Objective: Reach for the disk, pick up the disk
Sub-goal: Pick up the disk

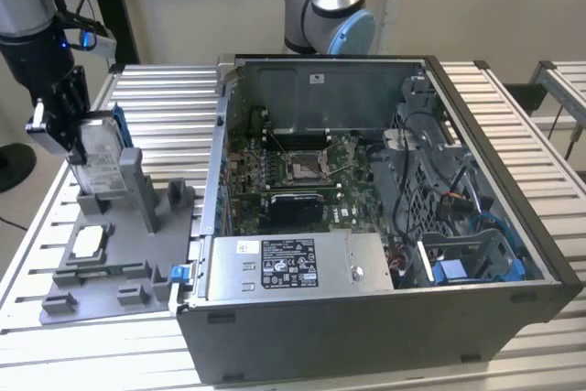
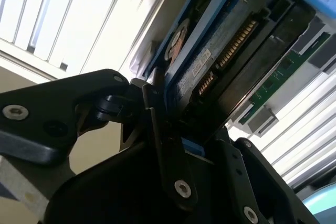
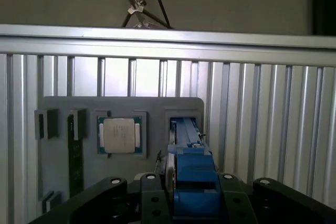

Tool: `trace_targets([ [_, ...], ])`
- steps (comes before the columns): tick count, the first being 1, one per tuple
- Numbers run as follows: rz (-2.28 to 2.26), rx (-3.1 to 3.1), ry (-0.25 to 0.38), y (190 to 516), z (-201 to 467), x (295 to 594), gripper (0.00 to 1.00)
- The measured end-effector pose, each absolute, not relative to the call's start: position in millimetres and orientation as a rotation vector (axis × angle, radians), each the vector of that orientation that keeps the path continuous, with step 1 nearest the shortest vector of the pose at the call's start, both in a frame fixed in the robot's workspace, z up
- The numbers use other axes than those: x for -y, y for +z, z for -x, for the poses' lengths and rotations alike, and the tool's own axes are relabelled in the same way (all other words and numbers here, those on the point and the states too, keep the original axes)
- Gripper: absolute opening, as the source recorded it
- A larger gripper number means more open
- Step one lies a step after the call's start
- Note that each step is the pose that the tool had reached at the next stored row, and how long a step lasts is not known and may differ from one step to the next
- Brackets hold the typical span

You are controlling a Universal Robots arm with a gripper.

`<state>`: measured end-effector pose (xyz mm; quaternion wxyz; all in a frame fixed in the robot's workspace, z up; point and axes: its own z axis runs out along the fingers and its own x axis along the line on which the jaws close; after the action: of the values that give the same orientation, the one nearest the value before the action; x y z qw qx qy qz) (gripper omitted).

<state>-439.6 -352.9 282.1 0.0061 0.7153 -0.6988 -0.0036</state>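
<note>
Tool point(image 1: 73, 142) tight around the disk point(image 1: 103, 158) (upright, at the grey stand point(image 1: 139, 197))

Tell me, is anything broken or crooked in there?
Nothing looks broken or spilled. The disk seems to lean a little where it stands on edge in the grey holder, with the end effector at its top edge. The computer case lies open, which looks deliberate.

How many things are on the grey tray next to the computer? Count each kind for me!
Disk: 1
Chip: 1
Green board: 1
Total: 3
</note>
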Motion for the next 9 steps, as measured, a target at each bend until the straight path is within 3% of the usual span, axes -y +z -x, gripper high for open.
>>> trace_targets([
  [9, -2.238, 2.187, -0.011, 296.5, 439.6, 352.9, 0.0],
])
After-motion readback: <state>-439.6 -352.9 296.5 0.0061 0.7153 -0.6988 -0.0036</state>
